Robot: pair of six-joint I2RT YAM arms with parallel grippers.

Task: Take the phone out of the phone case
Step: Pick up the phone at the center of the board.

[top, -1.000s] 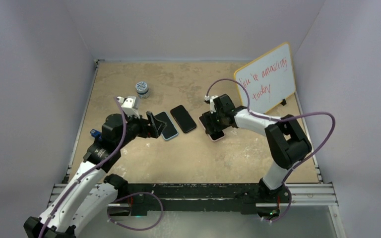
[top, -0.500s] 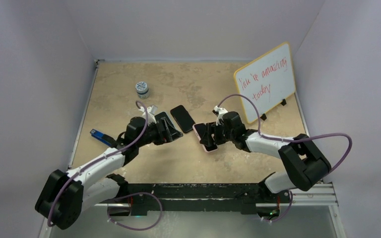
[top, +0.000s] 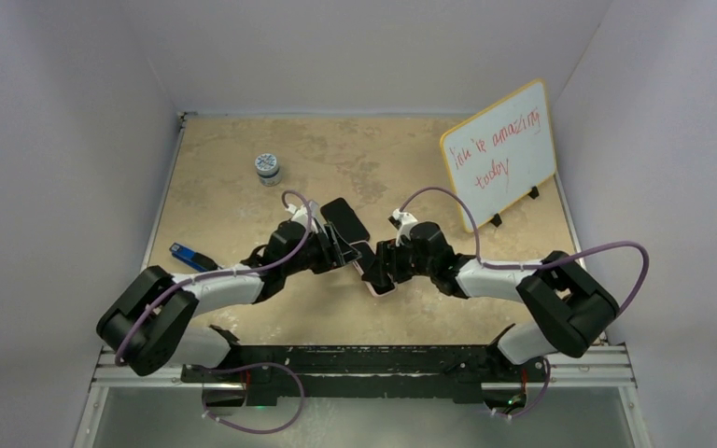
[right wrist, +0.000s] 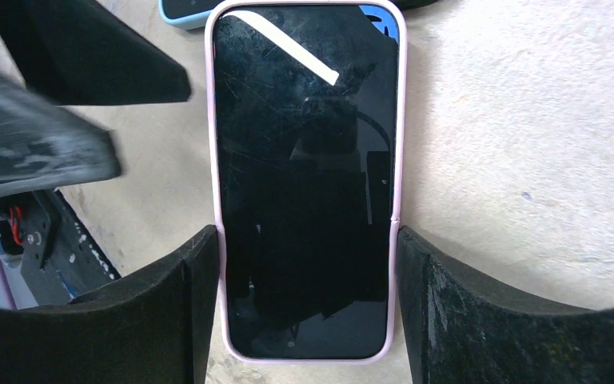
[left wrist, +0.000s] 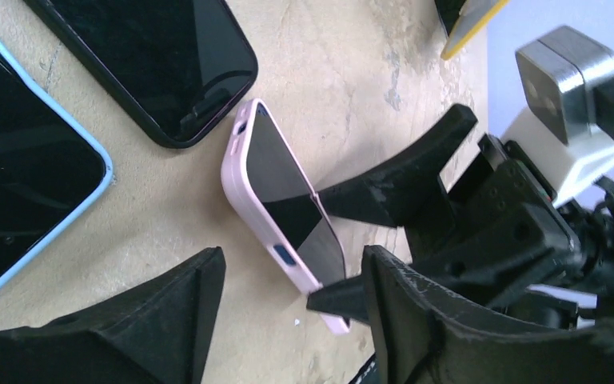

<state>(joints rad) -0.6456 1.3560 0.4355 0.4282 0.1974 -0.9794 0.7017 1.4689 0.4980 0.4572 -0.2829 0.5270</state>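
Note:
The phone (right wrist: pixel 308 176) has a black screen and sits in a pink phone case (right wrist: pixel 217 160). It lies face up, tilted off the table at mid-table (top: pixel 371 273). My right gripper (right wrist: pixel 308 236) is shut on it, one finger pressing each long side of the case near its lower end. My left gripper (left wrist: pixel 292 264) is open at the phone's left. The case's near corner (left wrist: pixel 244 192) lies between its fingers; the right finger is close to the case and the left finger stands apart over bare table.
A black phone (top: pixel 341 213) and a blue-cased phone (left wrist: pixel 24 184) lie just behind the left gripper. A small jar (top: pixel 266 167) stands at the back left. A whiteboard (top: pixel 501 152) leans at the back right, and a blue object (top: pixel 187 254) lies at the left.
My right gripper has carried the pink-cased phone leftward and nearer. My left gripper has left the blue-cased phone, moved right to the pink case and narrowed its jaws.

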